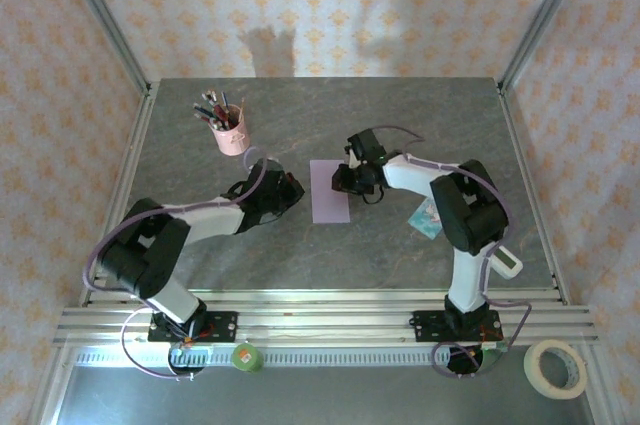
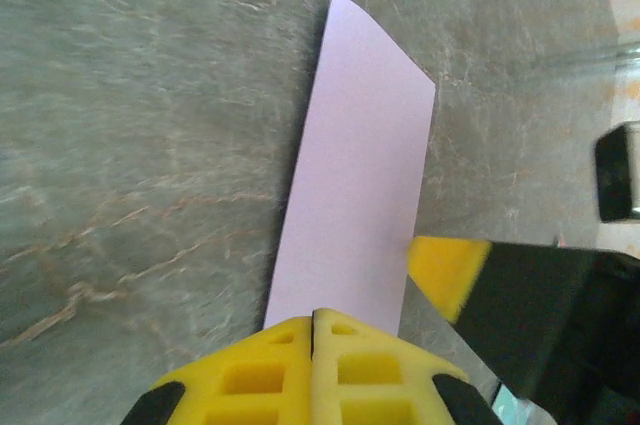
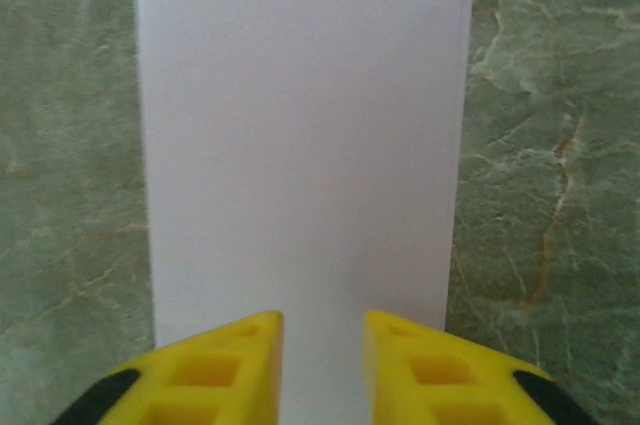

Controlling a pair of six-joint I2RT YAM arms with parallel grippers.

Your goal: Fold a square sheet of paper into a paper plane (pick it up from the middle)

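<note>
The paper (image 1: 330, 191) lies flat mid-counter (image 1: 400, 115), between the two arms. The left fingers (image 2: 262, 370) sit at its left edge, and the right fingers (image 3: 225, 370) are over its right edge, toward the far end. The pen cup (image 1: 231, 134) stands behind and to the left. The packet (image 1: 427, 217) lies right of the paper, beside the right arm. A tape roll (image 1: 556, 367) lies off the counter, near right.

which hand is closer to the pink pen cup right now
Left. The left hand is at the lilac paper's left edge, the side towards the pink pen cup. The right hand is at the paper's right edge, farther from the cup.
</note>
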